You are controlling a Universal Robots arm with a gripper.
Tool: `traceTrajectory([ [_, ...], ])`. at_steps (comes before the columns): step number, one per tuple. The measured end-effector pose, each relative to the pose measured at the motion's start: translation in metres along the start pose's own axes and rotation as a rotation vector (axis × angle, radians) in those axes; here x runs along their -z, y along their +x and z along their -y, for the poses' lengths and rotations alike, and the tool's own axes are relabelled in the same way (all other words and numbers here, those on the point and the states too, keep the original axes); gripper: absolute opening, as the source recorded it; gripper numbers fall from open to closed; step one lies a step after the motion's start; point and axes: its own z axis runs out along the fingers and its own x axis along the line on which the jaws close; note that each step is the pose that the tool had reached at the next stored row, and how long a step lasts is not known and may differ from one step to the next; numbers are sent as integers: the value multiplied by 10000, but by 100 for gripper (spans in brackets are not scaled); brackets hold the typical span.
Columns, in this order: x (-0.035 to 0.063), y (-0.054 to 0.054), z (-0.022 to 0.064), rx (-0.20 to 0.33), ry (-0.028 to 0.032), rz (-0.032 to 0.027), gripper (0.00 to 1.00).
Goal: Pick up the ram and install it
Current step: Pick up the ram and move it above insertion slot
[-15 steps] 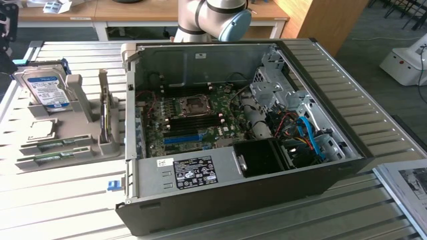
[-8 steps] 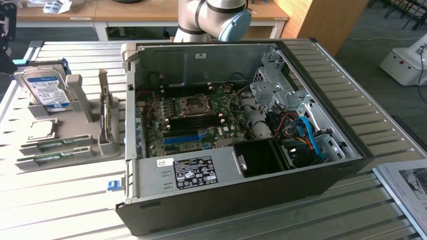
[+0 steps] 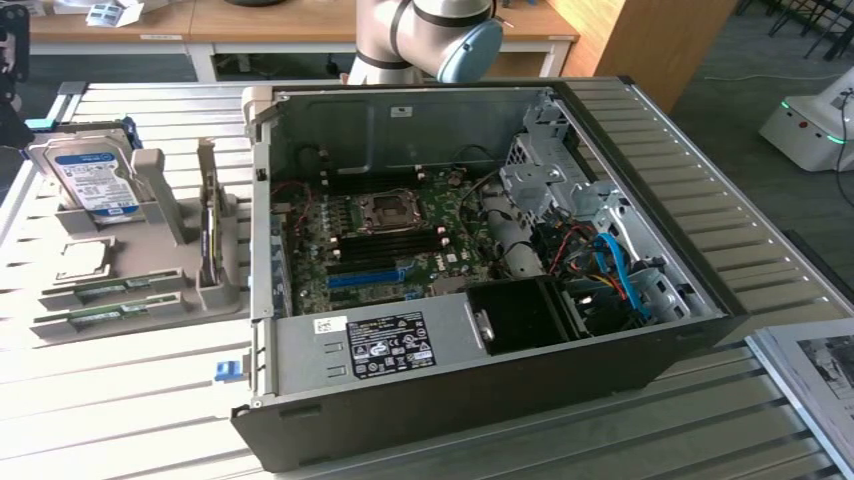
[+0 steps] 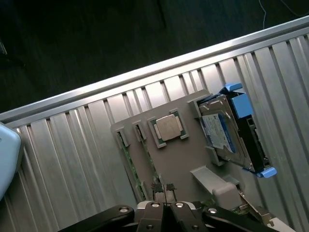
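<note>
UR arm [image 3: 400, 30] in ext. view: pale grey-white tubular shell, smooth & glossy, w/ fat rounded joint housings. One joint is closed off by a round light-blue cap [image 3: 470, 42]. A thin dark seam rings the segment beneath.

Wrist view, the end effector [image 4: 163, 191]: matte black linkage bars [image 4: 104, 217] on either side, angled out from a silver metal centre block [image 4: 191, 205]. Bright round pivot pins [image 4: 124, 210] dot the bars & block, approx. evenly spaced. Two slim dark fingertips [image 4: 157, 186] stick out from the block, ends rough-looking. Finer detail can't be made out.

Bright, even light; glare washes ribbed table [image 3: 120, 420] at exterior view's left; computer case [image 3: 400, 130] interior shadowed.
</note>
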Motion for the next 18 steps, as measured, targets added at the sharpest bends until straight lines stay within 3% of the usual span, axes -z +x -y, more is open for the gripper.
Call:
traceTrajectory([
  [18,-1,0,0,1271,-30,-57,10],
])
